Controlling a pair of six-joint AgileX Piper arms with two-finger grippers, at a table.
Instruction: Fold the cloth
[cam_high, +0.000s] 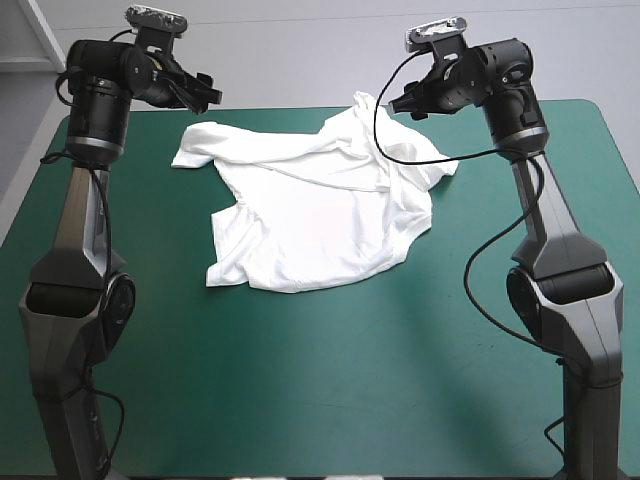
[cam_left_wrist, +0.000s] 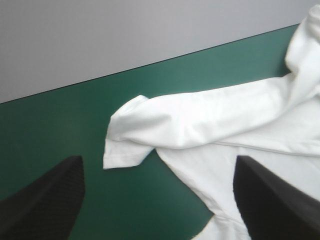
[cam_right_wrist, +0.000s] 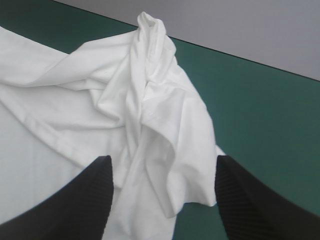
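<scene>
The white T-shirt (cam_high: 315, 205) lies loosely spread and rumpled on the far half of the teal-green cover, one sleeve (cam_high: 198, 145) reaching toward the far left and a bunched ridge (cam_high: 362, 105) near the far edge. My left gripper (cam_high: 200, 93) hangs raised above the far left sleeve, open and empty. In the left wrist view the sleeve (cam_left_wrist: 145, 127) lies ahead of the left gripper (cam_left_wrist: 159, 192), between its spread fingers. My right gripper (cam_high: 408, 103) hovers over the shirt's far right part, open. In the right wrist view the bunched fabric (cam_right_wrist: 155, 115) sits ahead of the right gripper (cam_right_wrist: 164, 192).
The table's far edge (cam_high: 300, 110) runs just beyond the shirt. Bare teal-green cover (cam_high: 330, 380) stretches across the near half of the table and along both sides.
</scene>
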